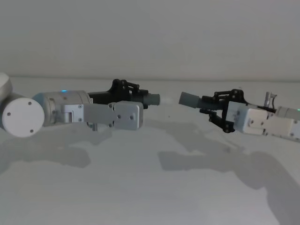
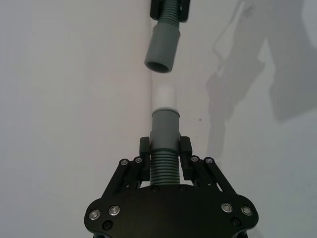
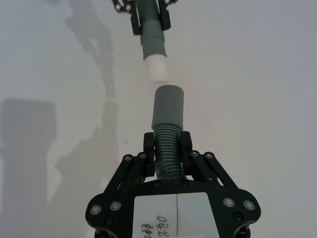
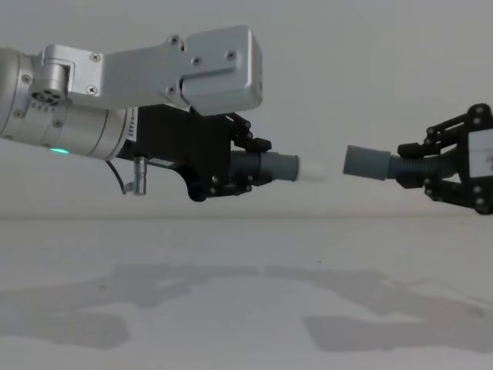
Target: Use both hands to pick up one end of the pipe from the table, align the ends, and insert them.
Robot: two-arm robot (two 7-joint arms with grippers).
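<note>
My left gripper (image 1: 133, 96) is shut on the ribbed body of one grey pipe piece (image 2: 165, 126), whose narrow white tip (image 4: 312, 171) points toward the right arm. Shut on the other pipe piece, my right gripper (image 1: 220, 107) aims that piece's open grey cuff (image 4: 366, 162) back at the tip. Both pieces hang above the white table (image 1: 140, 187). A short gap separates the two ends. In the chest view the cuff sits slightly higher than the tip. The left wrist view shows the cuff (image 2: 162, 49) a little tilted off the tip's line.
Shadows of both arms fall on the bare table below. A pale wall stands behind the table's far edge (image 1: 187, 79).
</note>
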